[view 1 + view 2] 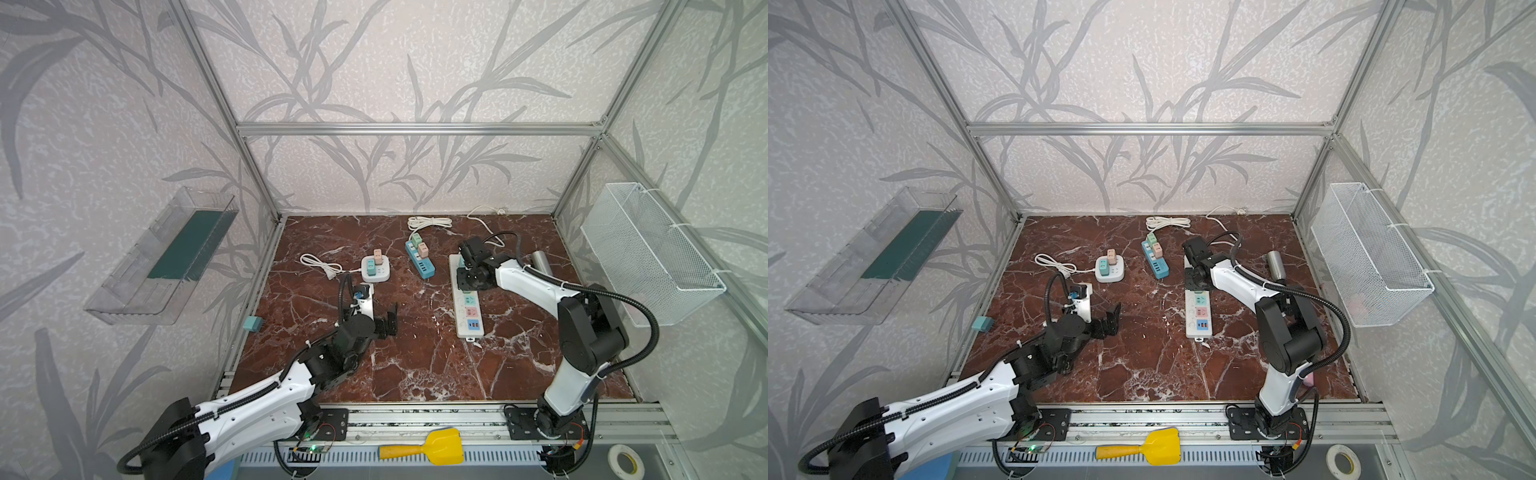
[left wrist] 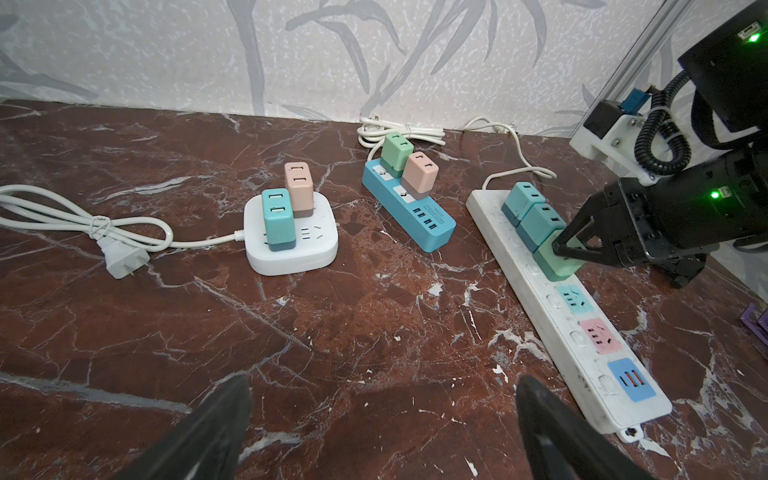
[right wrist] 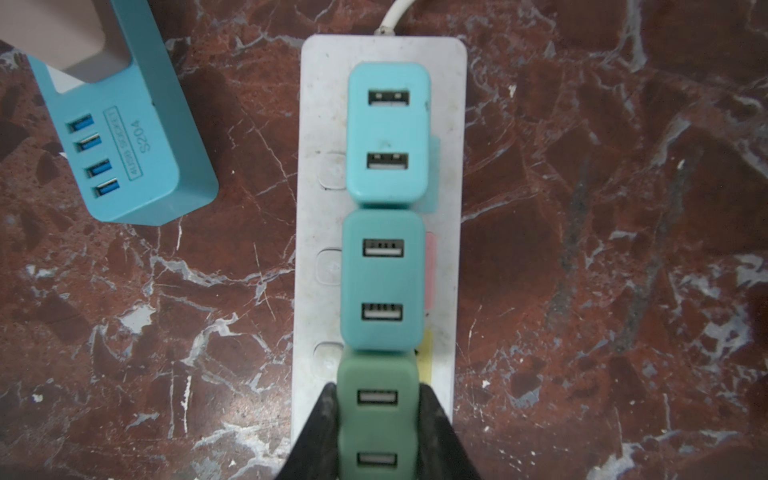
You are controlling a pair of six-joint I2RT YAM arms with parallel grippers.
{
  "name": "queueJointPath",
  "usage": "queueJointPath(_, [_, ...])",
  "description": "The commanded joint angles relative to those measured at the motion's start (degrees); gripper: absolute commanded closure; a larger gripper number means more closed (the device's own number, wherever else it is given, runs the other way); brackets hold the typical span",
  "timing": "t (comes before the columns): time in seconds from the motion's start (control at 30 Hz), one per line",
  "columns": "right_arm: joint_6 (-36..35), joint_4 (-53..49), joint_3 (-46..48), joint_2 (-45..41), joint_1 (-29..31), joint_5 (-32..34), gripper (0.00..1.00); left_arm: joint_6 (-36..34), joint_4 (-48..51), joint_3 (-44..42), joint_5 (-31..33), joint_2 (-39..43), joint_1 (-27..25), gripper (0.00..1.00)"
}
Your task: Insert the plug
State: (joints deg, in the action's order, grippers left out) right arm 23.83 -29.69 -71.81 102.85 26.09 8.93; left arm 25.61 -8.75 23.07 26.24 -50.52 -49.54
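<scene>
Green USB charger (image 3: 377, 426): right gripper (image 3: 377, 392) is clamping its sides, squaring it onto white power strip (image 3: 316, 124), seating unclear; left gripper (image 2: 382, 384) gaping idle.

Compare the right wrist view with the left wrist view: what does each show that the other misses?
Only right wrist: the green plug's two USB ports, with a finger of the right pincer pressed on each side.
Only left wrist: the open left pincer, the square white hub, the free teal socket and pink socket.
Both: the white strip, its two teal plugs, the blue strip, the right pincer shut on the green plug.
</scene>
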Motion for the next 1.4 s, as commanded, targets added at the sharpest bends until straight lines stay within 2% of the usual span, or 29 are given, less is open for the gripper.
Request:
queueJointPath(0.0, [-0.15, -5.49, 3.82, 6.72, 0.45, -0.49, 1.0, 1.88, 1.25, 0.77, 0.56, 0.87, 0.32, 0.01])
queueJointPath(0.2, [0.45, -4.03, 5.16, 4.82, 0.63, -2.41, 0.99, 5.1, 5.27, 2.42, 3.34, 0.94, 0.7, 0.01])
queueJointPath(0.33, [-0.15, -4.79, 3.28, 1.55, 0.61, -4.32, 0.63, 11.43, 13.98, 5.69, 11.72, 0.31, 1.73, 0.01])
queueJointPath(0.4, [-0.69, -4.93, 2.33, -0.3, 0.57, -5.02, 0.52, 16.1, 19.68, 7.55, 15.92, -0.48, 3.35, 0.01])
queueJointPath(0.5, [-1.74, -5.06, 1.46, -3.17, 0.55, -5.95, 0.42, 25.62, 28.62, 10.12, 21.41, -2.13, 7.47, 0.01])
queueJointPath(0.6, [-3.01, -4.92, 1.16, -6.27, 0.63, -7.1, 0.35, 38.9, 41.25, 13.56, 28.48, -5.63, 12.22, 0.01])
queueJointPath(0.67, [-3.72, -4.51, 1.5, -8.21, 0.61, -8.23, 0.32, 49.76, 51.64, 17.12, 29.73, -8.89, 17.41, 0.01])
queueJointPath(0.8, [-4.48, -3.68, 2.22, -11.02, 0.56, -10.6, 0.29, 60.7, 61.29, 21.64, 31.09, -15.28, 26.32, 0.01])
queueJointPath(0.97, [-5.55, -3.15, 3.27, -14.32, 0.53, -11.65, 0.23, 61.07, 59.77, 22.42, 35.22, -21.0, 34.66, 0.01])
queueJointPath(1.13, [-5.11, 0.41, 6.04, -17.6, 0.25, -12.51, 0.19, 65.51, 62.53, 23.92, 40.1, -26.13, 39.38, 0.01])
queueJointPath(1.17, [-5.03, 0.71, 6.32, -17.96, 0.04, -12.68, 0.18, 67.61, 64.1, 24.55, 39.33, -26.88, 40.99, 0.01])
queueJointPath(1.27, [-4.52, 1.31, 6.55, -18.39, -0.49, -13.98, 0.17, 66.13, 61.99, 24.4, 39.1, -26.91, 44.81, 0.01])
queueJointPath(1.37, [-4.38, 1.89, 6.84, -18.88, -0.73, -14.55, 0.17, 65.14, 58.71, 23.78, 32.3, -26.62, 49.91, 0.01])
